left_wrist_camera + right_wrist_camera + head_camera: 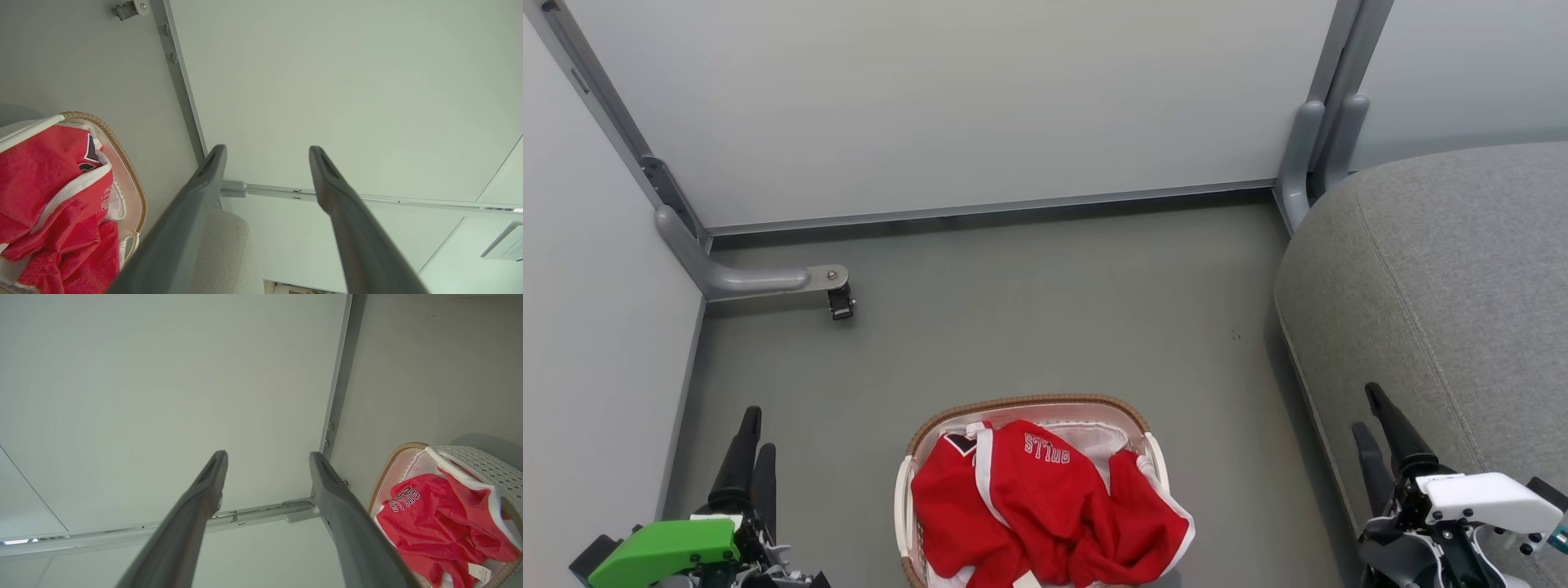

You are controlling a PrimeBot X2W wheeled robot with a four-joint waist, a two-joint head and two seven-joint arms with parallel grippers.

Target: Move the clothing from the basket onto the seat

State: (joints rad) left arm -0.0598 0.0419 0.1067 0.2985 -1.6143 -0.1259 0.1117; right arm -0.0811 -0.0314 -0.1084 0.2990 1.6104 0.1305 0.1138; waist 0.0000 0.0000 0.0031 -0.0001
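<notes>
Now, left claw (758,433) and right claw (1365,408) gape empty at the lower corners; best pinch the clothing (1045,506) at its bunched middle, clear of the basket (1029,402) rim.

Clothing (1045,506): red fabric with white trim, "BULLS" lettering reading upside down; crumpled heap in the basket (1029,402), one fold draped over its right rim.
Basket: oval, white perforated wall, brown woven-look rim, white liner; upright on the floor (1045,310), mid-width.
Seat (1445,278): grey upholstery, rounded edge, stitched seam; at the floor's right edge, apart from the basket.
</notes>
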